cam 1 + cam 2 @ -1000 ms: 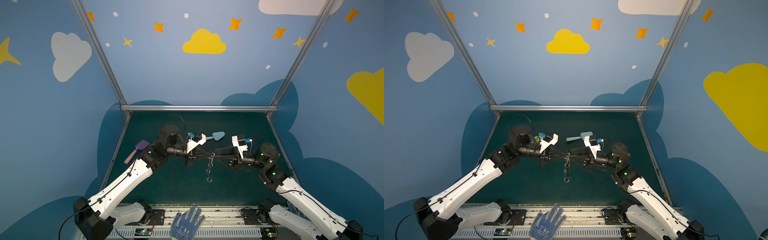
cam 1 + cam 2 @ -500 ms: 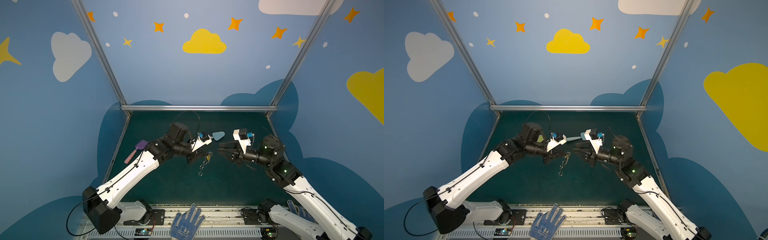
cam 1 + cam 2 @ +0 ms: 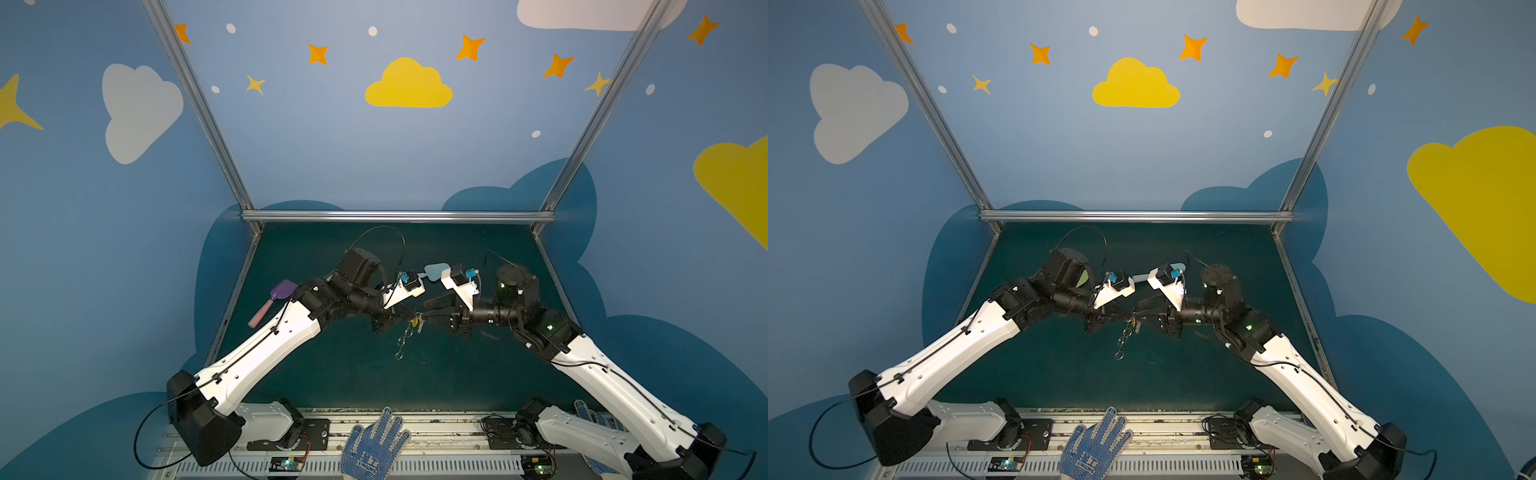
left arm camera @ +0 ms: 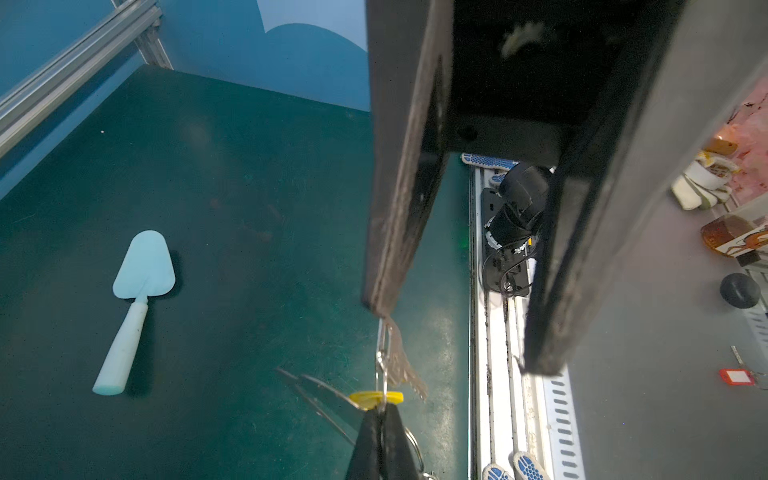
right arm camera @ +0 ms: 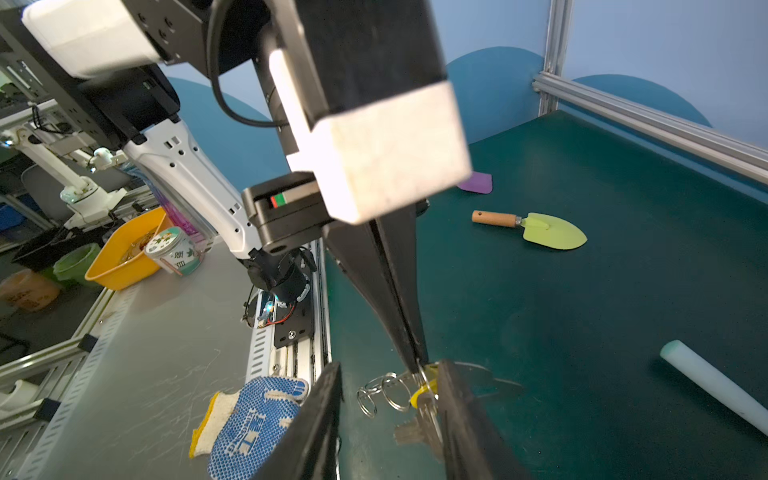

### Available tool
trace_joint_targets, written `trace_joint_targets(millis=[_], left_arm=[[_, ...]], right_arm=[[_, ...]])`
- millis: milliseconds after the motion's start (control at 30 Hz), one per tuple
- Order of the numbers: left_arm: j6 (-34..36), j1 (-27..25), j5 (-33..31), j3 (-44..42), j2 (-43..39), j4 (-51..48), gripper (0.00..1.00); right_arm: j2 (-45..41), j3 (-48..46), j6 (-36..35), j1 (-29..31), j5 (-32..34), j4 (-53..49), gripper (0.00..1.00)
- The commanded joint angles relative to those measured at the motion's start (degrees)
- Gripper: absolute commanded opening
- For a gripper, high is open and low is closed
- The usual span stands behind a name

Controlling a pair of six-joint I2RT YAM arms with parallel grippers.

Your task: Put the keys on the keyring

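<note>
Dark green matting [image 3: 457,374] covers the table, boxed in by blue walls painted with clouds and stars. Over its middle, raised off the surface, the two grippers meet tip to tip. The left gripper [image 3: 409,320] reaches in from 9 o'clock and the right gripper [image 3: 424,312] from 3 o'clock.

The left gripper's jaws are pressed together, pinching the bunch at its top. In the left wrist view the keyring [image 4: 326,397], a thin grey plate seen nearly edge-on, runs into those closed tips. The yellow tag [image 4: 376,397] lies right across them. Which piece the pads actually bite I cannot tell for certain, though the plate looks likelier. The keyring's small rings [image 3: 401,343] dangle as a chain toward 6 o'clock in both top views.

The right gripper's jaws stand partly apart, gripping nothing. The keys [image 5: 420,415] hang in the gap between its fingers [image 5: 461,419], close against one and well apart from the other.

On the mat, a light blue shovel [image 3: 435,271] lies at 12 o'clock just behind the grippers. A purple shovel [image 3: 277,296] with a pink handle lies at 9 o'clock beside the left arm. A yellow-green shovel [image 5: 552,235] with a wooden handle shows in the right wrist view. A blue-dotted glove [image 3: 374,442] rests at 6 o'clock on the front rail.
</note>
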Motion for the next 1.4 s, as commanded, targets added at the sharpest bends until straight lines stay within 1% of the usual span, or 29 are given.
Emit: trace_joint_targets(millis=[0,200,267,400,500,533,600,733,833,900,1000,1067,1100,1267,1333,1367], left_arm=[[0.73,-0.14,2.64,1.43,-1.75,0.14,0.04],[1.34,-0.16,4.83,1.45,-2.38,-0.3,0.04],[1.26,-0.13,5.05,1.35,-2.63,-0.21,0.04],[1.26,-0.13,5.24,1.08,-2.99,-0.08,0.04],[1.08,-0.09,5.42,0.91,-3.11,0.4,0.04],[1.08,-0.13,5.46,0.98,-3.14,0.41,0.04],[1.08,-0.12,5.59,1.08,-3.01,0.32,0.04],[0.93,-0.17,5.9,0.91,-3.08,0.4,0.04],[0.0,-0.14,5.71,0.1,-3.81,1.81,0.04],[-0.62,-0.22,5.77,-0.86,-4.53,3.13,0.05],[-1.75,-0.06,6.28,-2.52,-6.0,5.39,0.19],[-2.26,-0.05,6.52,-3.63,-6.96,6.67,0.27],[-2.47,-0.04,6.68,-3.9,-7.23,7.09,0.29],[-2.92,0.13,8.28,-4.87,-7.89,8.51,0.3],[-3.0,0.14,8.92,-4.98,-7.69,8.88,0.24],[-3.15,0.12,9.44,-4.98,-7.58,9.03,0.18]], right_arm=[[1.26,0.79,-2.13,0.75,-0.43,-2.53,0.44],[1.39,0.13,-2.9,1.22,2.98,-1.74,0.44],[1.21,0.0,-3.25,1.24,2.92,-1.48,0.44],[1.54,0.17,-3.53,1.34,1.96,-2.03,0.39],[1.73,0.35,-4.02,1.49,1.44,-2.66,0.3],[1.61,0.27,-4.04,1.57,1.35,-2.5,0.29],[1.23,-0.08,-3.87,1.51,0.69,-1.58,0.24],[0.8,-0.25,-3.91,1.63,-0.53,-0.6,0.0],[0.22,-0.83,-2.92,1.55,-0.8,1.42,0.0],[-0.74,-1.93,-1.07,1.34,-0.6,4.39,0.0],[-2.82,-4.61,1.45,0.6,-1.28,10.48,0.0],[-3.69,-5.46,2.94,-0.17,-2.29,13.07,0.0],[-3.94,-5.77,3.54,-0.39,-2.78,13.91,0.0],[-4.67,-6.89,5.76,-1.2,-4.67,17.44,0.0],[-4.95,-7.25,6.67,-1.34,-5.81,19.09,0.0],[-5.12,-7.45,6.99,-1.39,-6.12,19.68,0.0]])
